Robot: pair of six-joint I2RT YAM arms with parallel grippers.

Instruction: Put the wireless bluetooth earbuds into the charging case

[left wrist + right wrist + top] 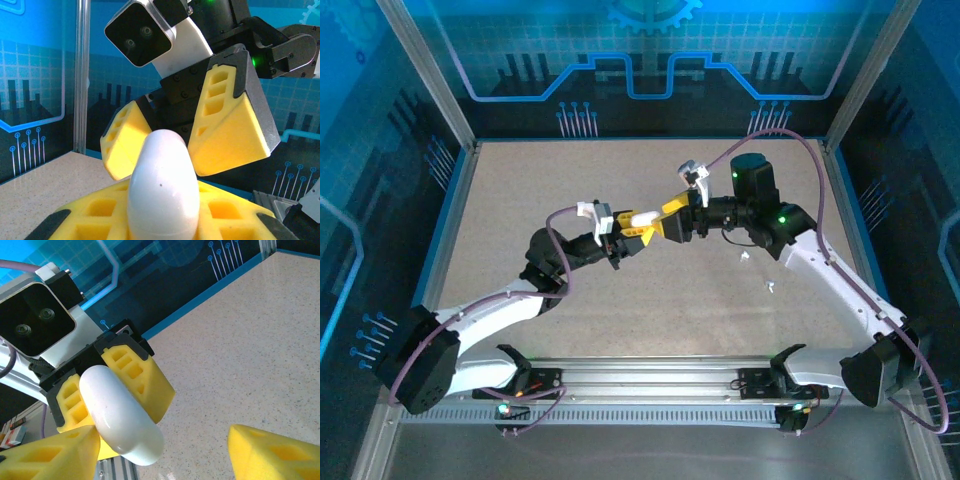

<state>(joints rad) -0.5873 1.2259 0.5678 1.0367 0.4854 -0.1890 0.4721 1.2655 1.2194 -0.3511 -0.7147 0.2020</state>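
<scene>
**Current step: presenting the case for opening.**

1. The left gripper (102,390) is closed on the case (162,190), a white egg-shaped shell. It is held clear of the table (570,180), just toward 12 o'clock from centre in the top view. The grip sits on the lower half and the rounded end projects forward.
2. The case appears shut. No seam gap or cavity is visible.
3. The right gripper (170,140) faces the case from 3 o'clock. Its jaws stand apart and hold nothing. The wrist views show one finger on either side of the projecting end, with no contact.
4. Two small white specks (745,257) (770,288) lie on the table at 4 o'clock from the case. These are probably the earbuds, but they are too small to confirm.

**Next move, as judged:** close the right jaws on the free end and lift the lid while the left gripper braces the base. The smooth, curved shell may slip, so the fingers must be centred first.
</scene>
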